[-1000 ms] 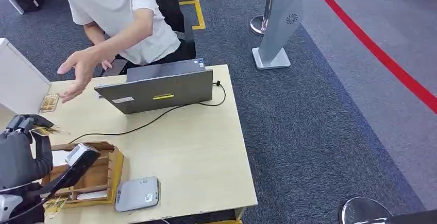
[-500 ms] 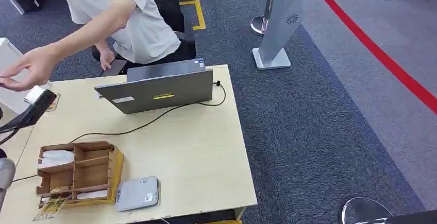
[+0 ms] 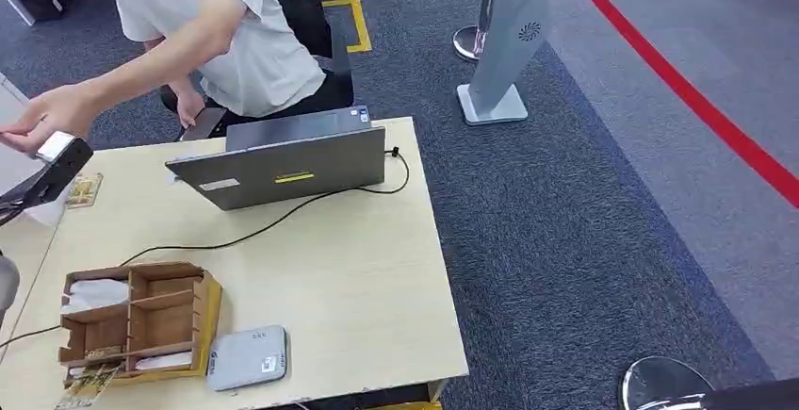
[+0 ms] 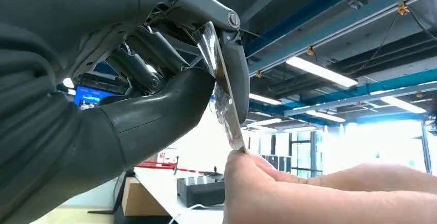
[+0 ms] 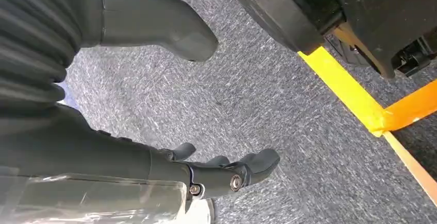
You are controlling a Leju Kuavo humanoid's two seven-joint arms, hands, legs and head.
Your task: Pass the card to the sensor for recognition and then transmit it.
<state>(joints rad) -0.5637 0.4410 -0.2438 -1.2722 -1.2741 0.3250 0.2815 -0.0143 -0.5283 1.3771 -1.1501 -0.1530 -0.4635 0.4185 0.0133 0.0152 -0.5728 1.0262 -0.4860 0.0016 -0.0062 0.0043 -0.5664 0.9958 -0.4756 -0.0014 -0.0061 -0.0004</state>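
Currently left hand (image 4: 154,74) pinches the card (image 4: 221,90) between thumb and fingers; a person's hand (image 4: 309,193) grips its free end. Risk: late release bends or tears it, early release drops it. Right hand (image 5: 216,175) hangs over the carpet, fingers loosely apart, holding nothing.

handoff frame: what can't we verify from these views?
- Card face: seen edge-on in the left wrist view, print unreadable.
- Left hand: head view's left edge cuts it off.
- Box contents: too small in the head view.
- Right hand: palm faces away.
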